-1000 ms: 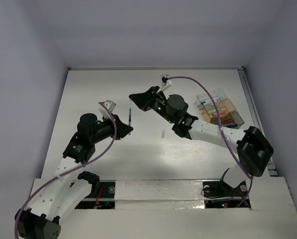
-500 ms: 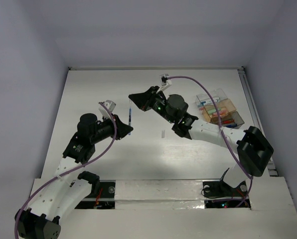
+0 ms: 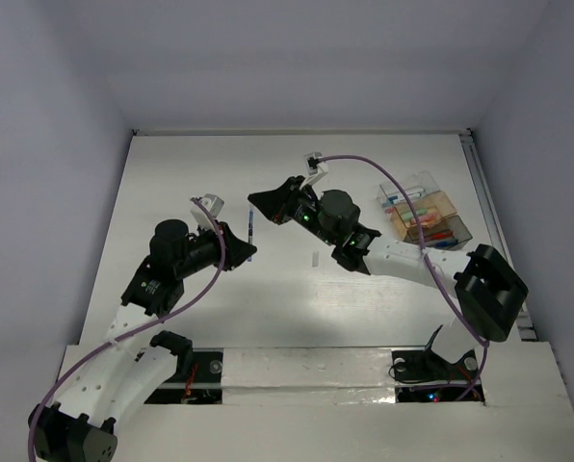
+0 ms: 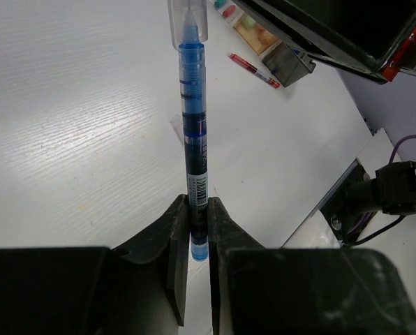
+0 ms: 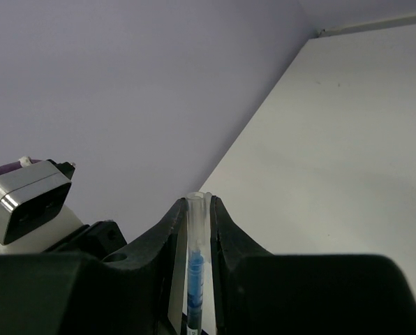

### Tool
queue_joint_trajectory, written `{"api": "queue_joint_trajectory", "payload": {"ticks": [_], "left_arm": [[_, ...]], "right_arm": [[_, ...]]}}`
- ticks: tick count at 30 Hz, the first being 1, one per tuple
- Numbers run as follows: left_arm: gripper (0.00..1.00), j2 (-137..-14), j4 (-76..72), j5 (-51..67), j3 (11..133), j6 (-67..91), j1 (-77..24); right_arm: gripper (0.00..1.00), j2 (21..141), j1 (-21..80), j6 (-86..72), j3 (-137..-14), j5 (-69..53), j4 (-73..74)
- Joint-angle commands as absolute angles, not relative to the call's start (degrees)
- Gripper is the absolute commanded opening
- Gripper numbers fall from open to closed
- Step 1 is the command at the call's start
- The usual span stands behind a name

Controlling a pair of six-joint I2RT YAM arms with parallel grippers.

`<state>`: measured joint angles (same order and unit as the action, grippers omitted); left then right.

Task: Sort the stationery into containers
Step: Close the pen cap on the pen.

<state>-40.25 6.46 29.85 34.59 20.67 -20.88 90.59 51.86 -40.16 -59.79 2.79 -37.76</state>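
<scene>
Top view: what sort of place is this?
Probably a lab robot cell: bare walls box in a white table, with a left arm and right arm bolted at its near edge.

The left arm (image 3: 138, 308) bends up from its base and reaches inward, its left gripper (image 4: 197, 206) pinched tight on the low end of a blue pen (image 4: 192, 118), while the right arm (image 3: 403, 260) stretches across (elbow bent), its right gripper (image 5: 201, 204) squeezed on the clear cap (image 5: 194, 237).

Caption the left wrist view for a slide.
Left gripper clamps a blue pen by its end, clear cap pointing away over the white table.
</scene>
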Motion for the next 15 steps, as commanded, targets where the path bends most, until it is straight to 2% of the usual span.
{"api": "queue_joint_trajectory", "payload": {"ticks": [1, 15], "left_arm": [[0.00, -39.3, 4.0, 29.9, 34.9, 20.7, -20.7], [0.00, -38.4, 4.2, 28.8, 35.0, 20.7, -20.1]], "right_arm": [[0.00, 90.9, 52.4, -40.2, -59.5, 3.7, -40.8], [0.00, 91.4, 54.3, -43.4, -57.7, -1.9, -41.2]]}}
